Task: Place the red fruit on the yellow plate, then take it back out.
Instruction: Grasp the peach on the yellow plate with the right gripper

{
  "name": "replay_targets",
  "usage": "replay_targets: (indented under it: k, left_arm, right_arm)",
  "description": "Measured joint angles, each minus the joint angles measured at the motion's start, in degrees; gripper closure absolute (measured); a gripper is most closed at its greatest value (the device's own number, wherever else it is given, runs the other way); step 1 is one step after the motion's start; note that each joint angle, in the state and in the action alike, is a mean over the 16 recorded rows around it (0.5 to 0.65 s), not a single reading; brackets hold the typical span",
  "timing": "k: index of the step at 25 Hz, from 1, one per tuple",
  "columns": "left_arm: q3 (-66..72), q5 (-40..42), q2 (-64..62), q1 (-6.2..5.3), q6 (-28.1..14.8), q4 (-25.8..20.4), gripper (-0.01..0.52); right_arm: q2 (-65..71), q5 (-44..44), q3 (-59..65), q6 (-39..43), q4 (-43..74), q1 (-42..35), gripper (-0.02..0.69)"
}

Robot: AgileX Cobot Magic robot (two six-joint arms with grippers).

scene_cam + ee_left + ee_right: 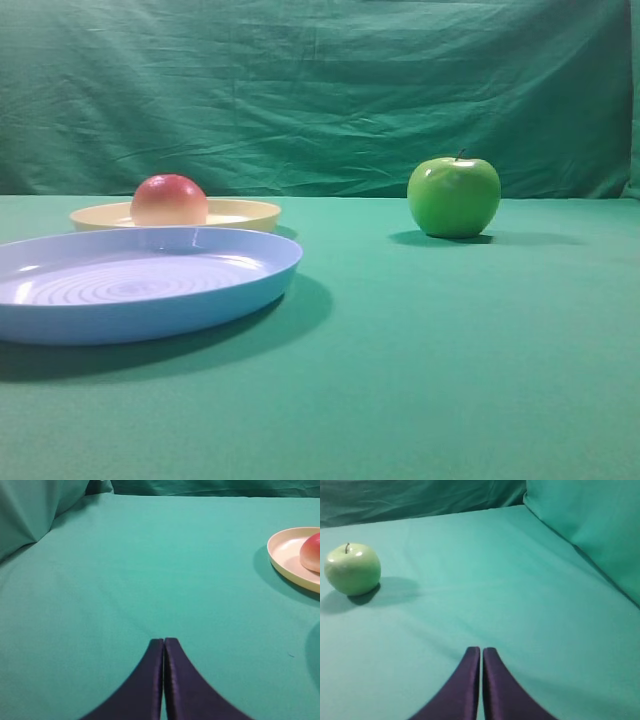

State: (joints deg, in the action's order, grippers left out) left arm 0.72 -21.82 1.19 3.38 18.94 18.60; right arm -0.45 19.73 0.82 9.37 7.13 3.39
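Desk, green cloth (420,380), one: carries everything; a green backdrop hangs behind its far edge.

Blue plate (140,318), one: largest item, at the near left edge, just in front of the yellow plate. Risk, as a judgement: an arm reaching for the fruit from the front could clip this rim and shove both plates.

Yellow plate (245,212), one: behind the blue plate, toward the far left. Light and shallow; it may slide or tip if the fruit is dragged rather than lifted.

Green apple (454,196), one: far right, well apart from both plates. Could be mistaken for the target.

Red fruit (169,200), one: already resting on the yellow plate, so removal remains. Round, likely to roll off if pinched off-centre or released early.

Left gripper (164,641), one: jaws pressed together, holding nothing, over bare cloth, left of the yellow plate. Must open before any grasp.

Right gripper (481,650), one: jaws together, empty, near the apple.
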Motion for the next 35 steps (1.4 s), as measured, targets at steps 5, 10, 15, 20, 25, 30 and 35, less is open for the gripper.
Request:
replay_targets:
  k: [5,10,15,20,25,30,35]
  left_arm:
    - [0.0,0.0,0.0,0.00,0.0,0.0,0.514]
    - [0.0,0.0,0.0,0.00,0.0,0.0,0.514]
    - [0.0,0.0,0.0,0.00,0.0,0.0,0.514]
    - [0.0,0.0,0.0,0.00,0.0,0.0,0.514]
    - [0.0,0.0,0.0,0.00,0.0,0.0,0.514]
    - [0.0,0.0,0.0,0.00,0.0,0.0,0.514]
    - [0.0,0.0,0.0,0.00,0.0,0.0,0.514]
  right_arm:
    - [2.5,-1.0,-3.8,0.0,-0.9,0.6,0.665]
    - [8.8,1.8,-11.4,0.0,-1.3,2.9,0.665]
    - [18.4,7.8,-21.5,-0.5,-1.4,6.9,0.665]
    - [28.5,13.8,-30.5,-1.6,-2.0,11.5,0.665]
    - [36.9,16.8,-36.6,-4.9,-4.7,14.6,0.665]
    - [44.3,16.1,-39.9,-9.8,-9.0,15.8,0.665]
    - [51.1,14.4,-41.5,-15.1,-14.2,16.0,0.665]
